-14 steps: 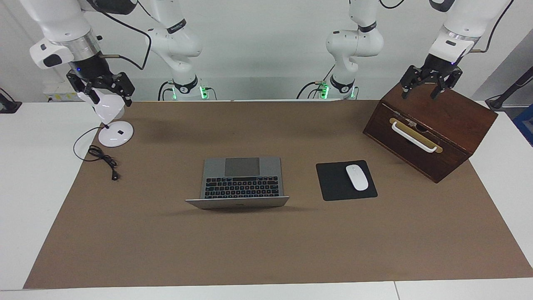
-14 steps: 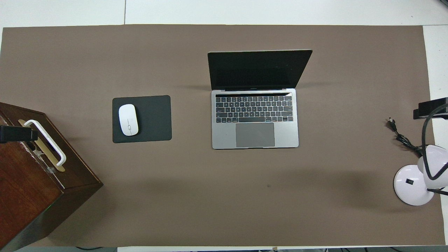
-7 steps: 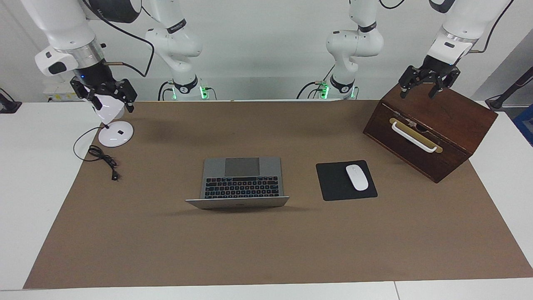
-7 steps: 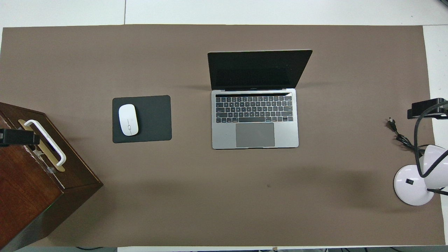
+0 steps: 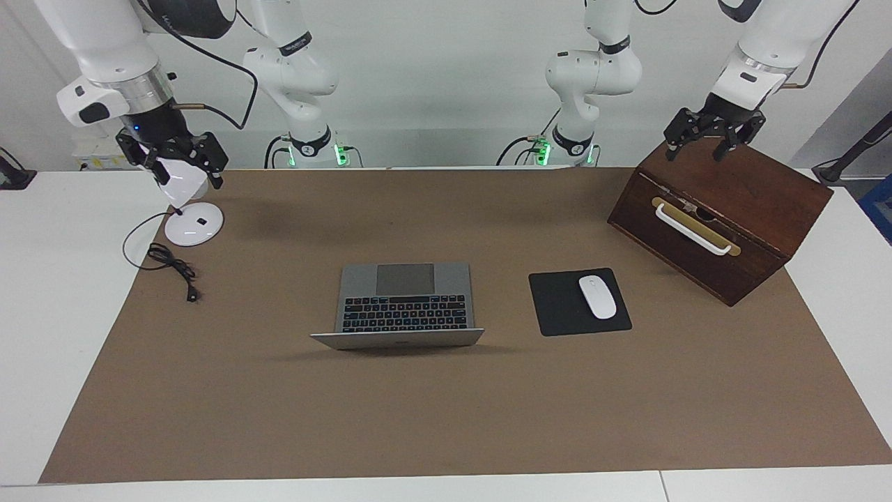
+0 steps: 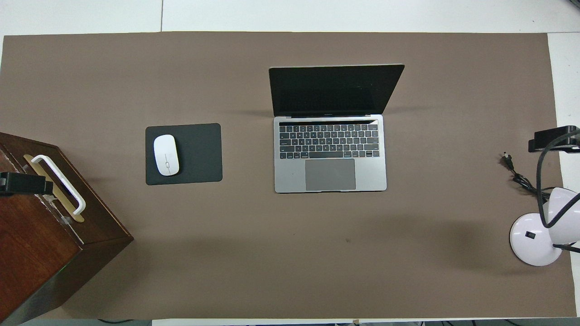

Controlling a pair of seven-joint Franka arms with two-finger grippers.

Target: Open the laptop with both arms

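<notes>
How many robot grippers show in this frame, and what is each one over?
2. The left gripper hangs over the wooden box; the right gripper hangs over the white desk lamp. None hidden.

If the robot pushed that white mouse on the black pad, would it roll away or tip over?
The smooth white oval computer mouse probably would not roll: it lies low and flat on the black square mouse pad. It would likely slide instead, since its shell looks glossy. It seems light for its size, so a gentle nudge might shift it off the pad.
</notes>
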